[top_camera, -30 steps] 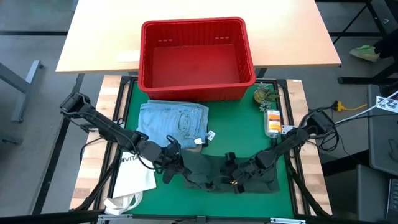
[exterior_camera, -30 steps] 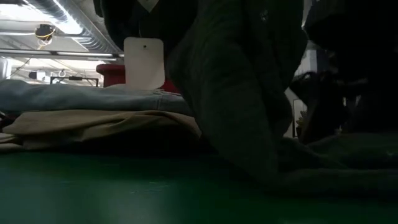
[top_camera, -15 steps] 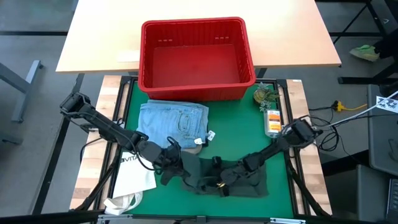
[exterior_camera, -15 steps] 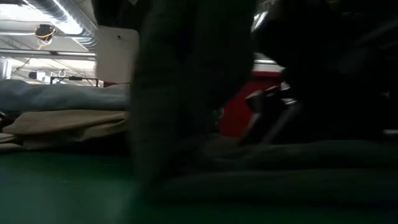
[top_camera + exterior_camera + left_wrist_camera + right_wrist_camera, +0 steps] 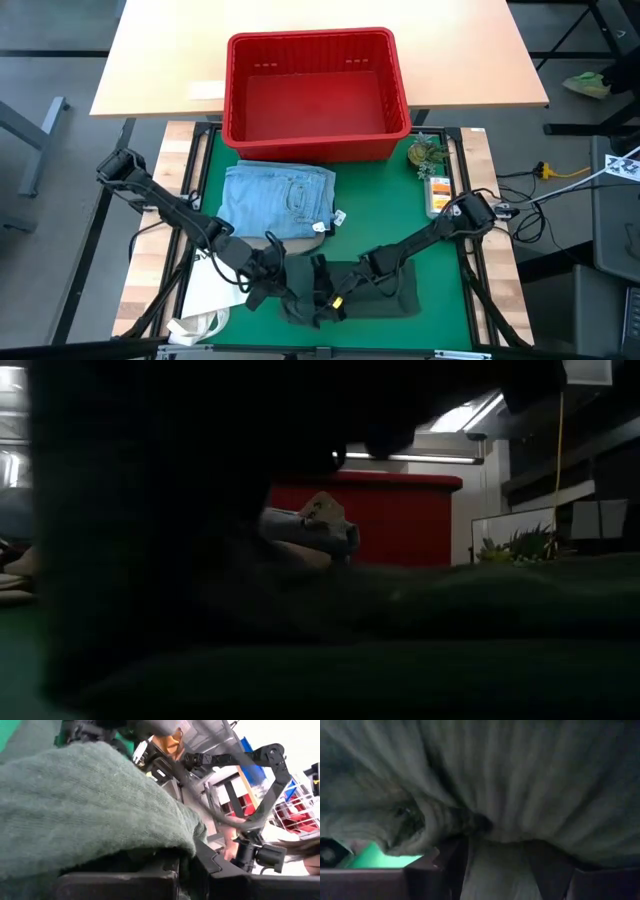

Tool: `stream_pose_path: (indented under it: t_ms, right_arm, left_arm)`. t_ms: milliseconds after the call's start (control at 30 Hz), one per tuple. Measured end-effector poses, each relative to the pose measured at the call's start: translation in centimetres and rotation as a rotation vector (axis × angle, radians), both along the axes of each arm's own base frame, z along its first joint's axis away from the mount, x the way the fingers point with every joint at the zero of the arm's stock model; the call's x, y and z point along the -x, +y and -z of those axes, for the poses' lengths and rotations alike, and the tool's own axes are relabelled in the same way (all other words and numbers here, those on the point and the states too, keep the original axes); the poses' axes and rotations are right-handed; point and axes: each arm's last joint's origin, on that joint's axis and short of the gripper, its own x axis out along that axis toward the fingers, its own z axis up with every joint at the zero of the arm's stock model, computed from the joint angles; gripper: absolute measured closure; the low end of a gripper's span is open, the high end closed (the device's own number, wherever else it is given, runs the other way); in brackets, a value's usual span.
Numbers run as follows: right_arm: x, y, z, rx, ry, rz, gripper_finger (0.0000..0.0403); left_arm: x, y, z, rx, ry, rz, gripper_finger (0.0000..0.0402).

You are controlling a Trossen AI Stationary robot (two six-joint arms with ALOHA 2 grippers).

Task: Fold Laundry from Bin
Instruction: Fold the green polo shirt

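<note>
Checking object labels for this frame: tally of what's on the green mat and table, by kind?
Garments: 3 (folded light jeans, folded tan piece, dark green piece)
Red basket: 1
White tote bag: 1
Small plant: 1
Bottle: 1
Total: 7

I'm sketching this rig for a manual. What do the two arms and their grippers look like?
Both the left arm and right arm are slim, black, jointed links with bulkier joint housings and black cables running along them. The left gripper and right gripper have blocky dark fingers; the right gripper shows small yellow marks. No other markings can be made out.
</note>
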Motion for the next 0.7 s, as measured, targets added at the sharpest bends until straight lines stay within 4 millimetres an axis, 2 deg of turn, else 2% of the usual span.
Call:
stream_pose_path:
  t_ms: [133, 300, 533, 700]
  right_arm:
    - [-0.3, 0.5, -2.0, 0.017, 0.069, -0.064, 0.0207]
    - [0.7, 0.7, -4.5, 0.131, 0.195, -0.066, 0.0207]
    - [3.5, 1.2, -7.3, 0.256, 0.340, -0.027, 0.0207]
    - [6.3, 2.1, -7.7, 0.307, 0.487, 0.009, 0.0207]
  left_arm:
    - [0.1, -0.2, 0.0, 0.000, 0.000, 0.009, 0.0395]
    - [0.1, -0.2, 0.0, -0.010, -0.004, 0.011, 0.0395]
    - [0.1, -0.1, 0.0, -0.016, -0.008, 0.012, 0.0395]
    - [0.1, -0.1, 0.0, -0.024, -0.014, 0.007, 0.0395]
